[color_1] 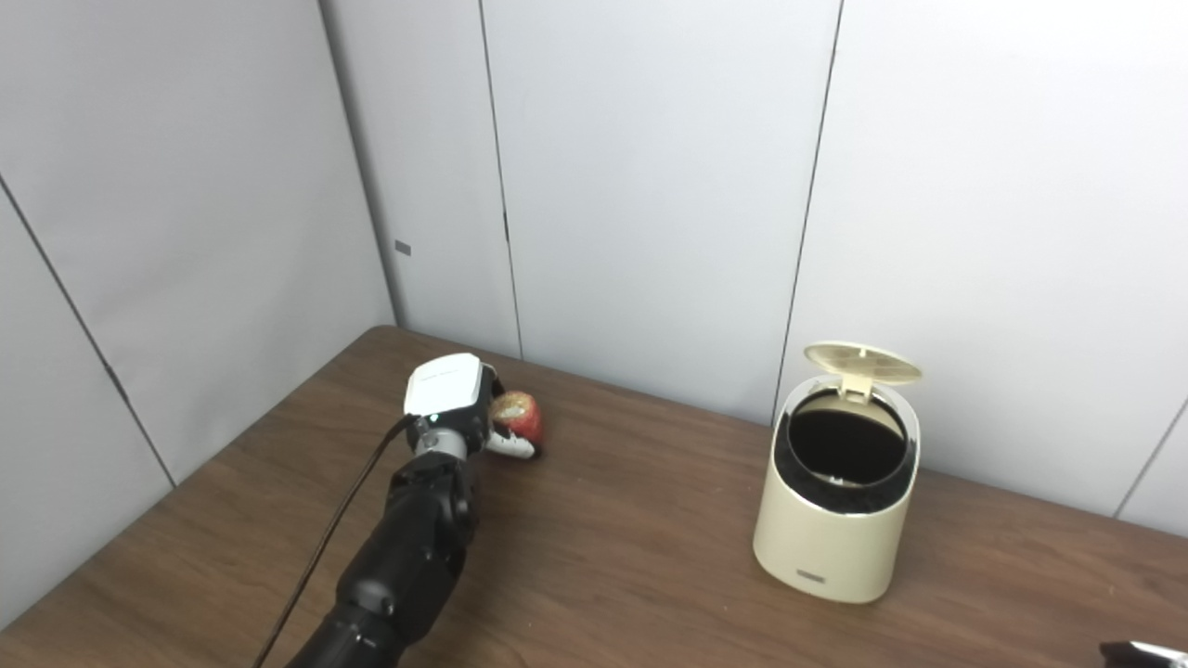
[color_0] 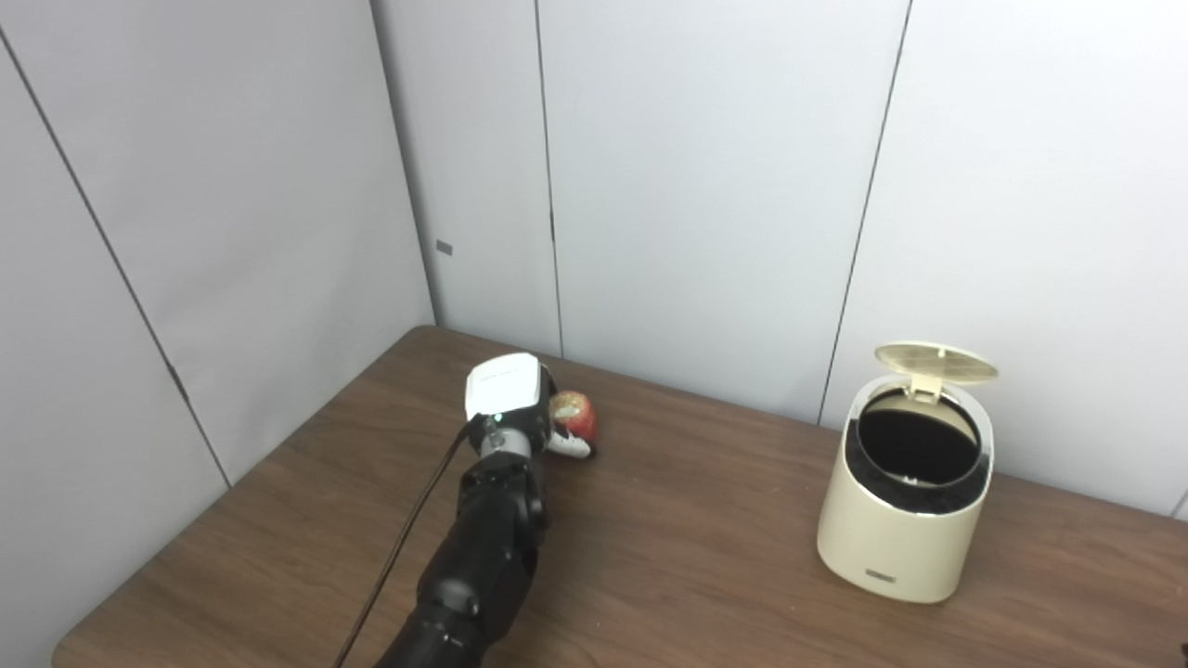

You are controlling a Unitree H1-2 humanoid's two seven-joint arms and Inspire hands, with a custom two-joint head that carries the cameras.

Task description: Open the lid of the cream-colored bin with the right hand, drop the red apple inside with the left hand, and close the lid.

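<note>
The red apple (color_0: 577,414) is at the far left of the table, close to the back wall. My left hand (color_0: 520,408) reaches it from the near side, its white back plate facing me. Its fingers (color_0: 568,446) curl under and around the apple, so it is shut on the fruit, low over the wood. The cream-colored bin (color_0: 898,529) stands upright on the right side, well apart from that hand. Its lid (color_0: 936,363) is tipped up at the back and the dark inside shows. Only a sliver of my right hand (color_1: 1143,651) shows at the bottom right corner.
The brown wooden table (color_0: 687,547) runs into a corner of grey wall panels (color_0: 705,186). A black cable (color_0: 408,538) trails along my left forearm. Bare wood lies between the apple and the bin.
</note>
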